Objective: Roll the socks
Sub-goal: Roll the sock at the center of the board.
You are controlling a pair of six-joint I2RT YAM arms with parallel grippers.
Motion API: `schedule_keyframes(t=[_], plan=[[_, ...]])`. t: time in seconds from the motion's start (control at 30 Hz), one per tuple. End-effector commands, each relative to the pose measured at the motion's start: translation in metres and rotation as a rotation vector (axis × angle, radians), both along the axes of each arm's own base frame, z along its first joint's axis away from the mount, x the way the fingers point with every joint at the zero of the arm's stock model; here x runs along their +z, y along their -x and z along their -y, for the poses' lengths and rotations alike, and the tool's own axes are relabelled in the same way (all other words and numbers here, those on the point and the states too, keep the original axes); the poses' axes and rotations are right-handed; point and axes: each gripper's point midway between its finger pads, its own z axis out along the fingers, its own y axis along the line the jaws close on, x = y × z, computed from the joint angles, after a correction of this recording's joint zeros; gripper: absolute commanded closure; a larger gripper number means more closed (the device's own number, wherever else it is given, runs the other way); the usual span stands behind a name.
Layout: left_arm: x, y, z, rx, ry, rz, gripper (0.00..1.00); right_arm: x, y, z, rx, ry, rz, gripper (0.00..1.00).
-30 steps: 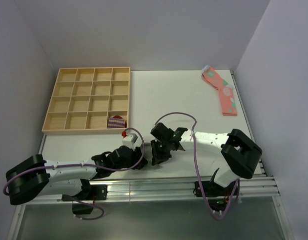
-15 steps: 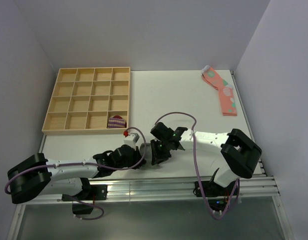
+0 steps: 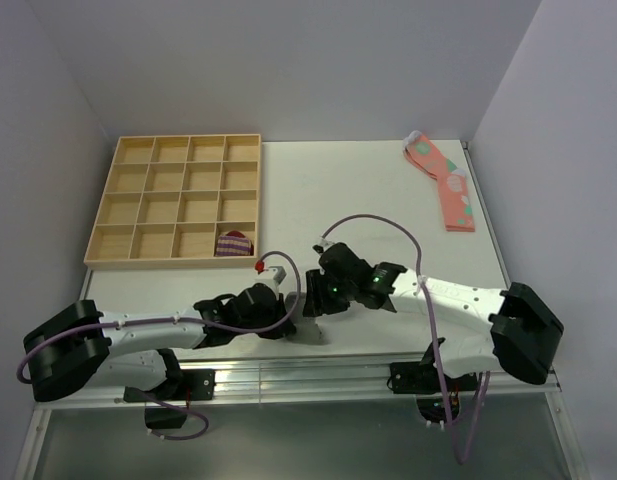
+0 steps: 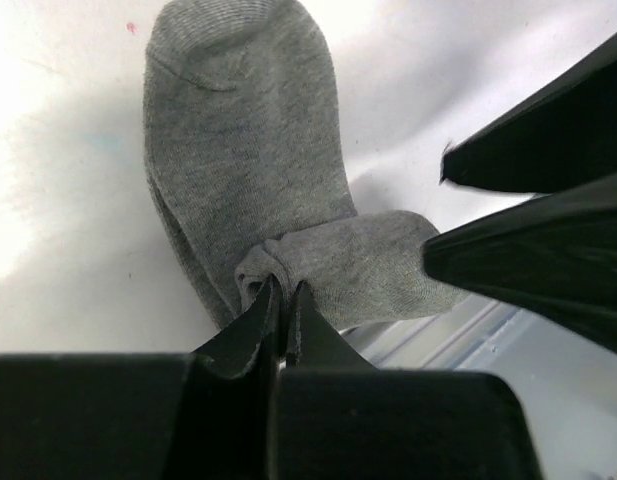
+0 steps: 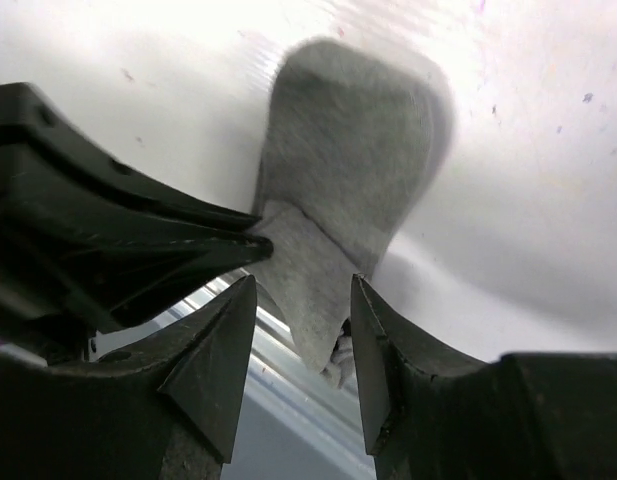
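The grey socks [image 4: 248, 170] lie at the table's near edge, toe end pointing away, with the near end folded over. My left gripper [image 4: 283, 290] is shut on a pinch of that folded cloth. In the right wrist view the socks [image 5: 348, 170] lie below the jaws of my right gripper [image 5: 303, 280], which stands open, with its pads apart from the cloth. From above, the left gripper [image 3: 278, 318] and right gripper [image 3: 323, 300] meet over the socks [image 3: 306, 333] and hide most of them.
A wooden compartment tray [image 3: 173, 200] stands at the back left, with a purple-striped sock bundle [image 3: 233, 243] in its near right cell. Pink spotted socks [image 3: 446, 185] lie at the far right. The metal rail [image 3: 338, 365] runs just below the socks.
My left gripper has closed on the folded part of the socks. My right gripper has opened and let go, and its arm has swung out to the right.
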Motion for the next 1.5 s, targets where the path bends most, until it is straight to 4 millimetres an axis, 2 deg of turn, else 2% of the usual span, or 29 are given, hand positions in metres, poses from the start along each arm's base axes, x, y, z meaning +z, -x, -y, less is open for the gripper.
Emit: schedule_keyframes(t=[0.0, 0.2, 0.23, 0.27, 0.3, 0.5, 0.67, 1.03, 1.2, 1.47], plan=[[-0.028, 0.025, -0.029, -0.029, -0.144, -0.145, 1.0, 0.014, -0.016, 0.0, -0.004, -0.069, 0.151, 0.5], [-0.027, 0.018, -0.039, -0.01, -0.159, -0.186, 1.0, 0.014, -0.004, 0.001, 0.003, -0.226, 0.239, 0.48], [-0.025, 0.016, -0.04, -0.007, -0.159, -0.188, 1.0, 0.005, 0.004, 0.007, 0.011, -0.223, 0.232, 0.47], [-0.026, 0.016, -0.042, -0.009, -0.165, -0.195, 1.0, 0.014, 0.002, 0.0, 0.015, -0.276, 0.269, 0.47], [-0.026, 0.014, -0.043, -0.01, -0.167, -0.201, 1.0, 0.014, 0.004, 0.0, 0.018, -0.285, 0.279, 0.46], [-0.031, 0.013, -0.039, -0.049, -0.189, -0.234, 1.0, 0.018, 0.004, -0.001, -0.007, -0.264, 0.375, 0.44], [-0.035, 0.013, -0.04, -0.062, -0.2, -0.256, 1.0, 0.028, 0.005, -0.003, 0.001, -0.326, 0.432, 0.4], [-0.035, 0.006, -0.046, -0.064, -0.196, -0.282, 1.0, 0.01, 0.009, -0.01, 0.052, -0.337, 0.489, 0.38], [-0.038, 0.004, -0.049, -0.062, -0.193, -0.301, 1.0, 0.017, 0.008, -0.015, 0.053, -0.378, 0.524, 0.37], [-0.039, 0.002, -0.047, -0.065, -0.183, -0.321, 1.0, 0.007, 0.011, -0.026, 0.107, -0.351, 0.518, 0.37]])
